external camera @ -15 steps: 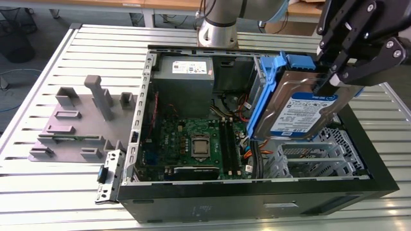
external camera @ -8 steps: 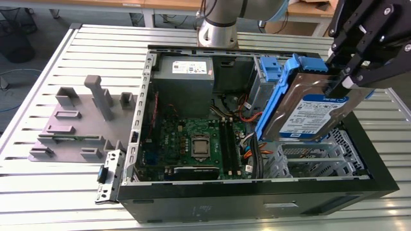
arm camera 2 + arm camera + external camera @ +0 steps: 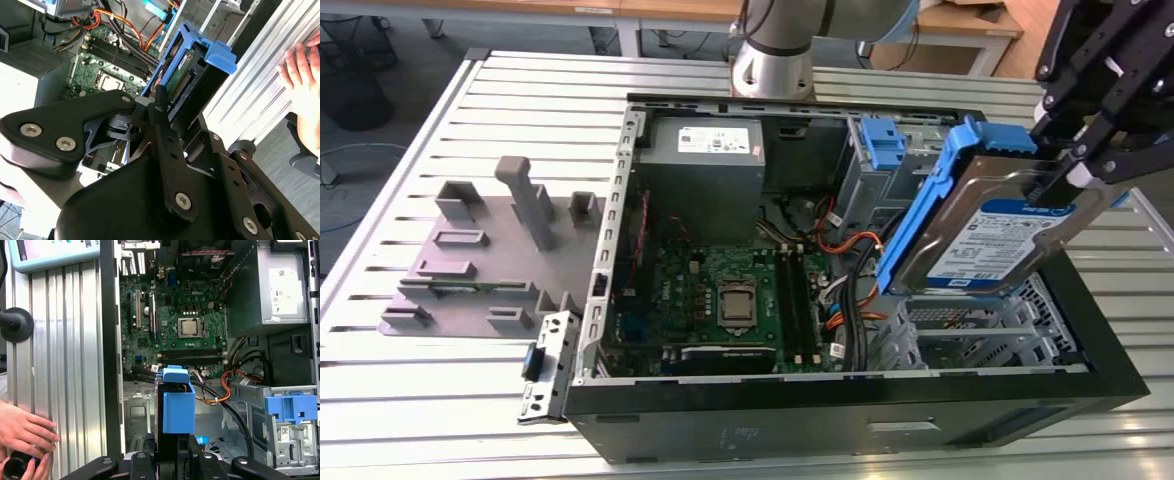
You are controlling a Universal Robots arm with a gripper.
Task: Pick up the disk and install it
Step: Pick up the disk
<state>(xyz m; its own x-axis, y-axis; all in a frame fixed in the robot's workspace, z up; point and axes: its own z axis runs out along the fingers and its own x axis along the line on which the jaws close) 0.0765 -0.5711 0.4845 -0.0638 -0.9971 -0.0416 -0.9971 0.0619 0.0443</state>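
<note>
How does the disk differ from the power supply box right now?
The disk hangs tilted on edge in the gripper, above the open computer case; the power supply box sits mounted in its corner, untouched. The disk is smaller, silver with blue rails; the power supply box is larger and plain grey. Both are metal and labelled.

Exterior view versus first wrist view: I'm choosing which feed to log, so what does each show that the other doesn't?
Exterior view: the label face of the disk, held tilted above the case by the end effector, and a grey fixture beside the case. First wrist view: a person's hand by the case. Both: the disk, motherboard and power supply.
</note>
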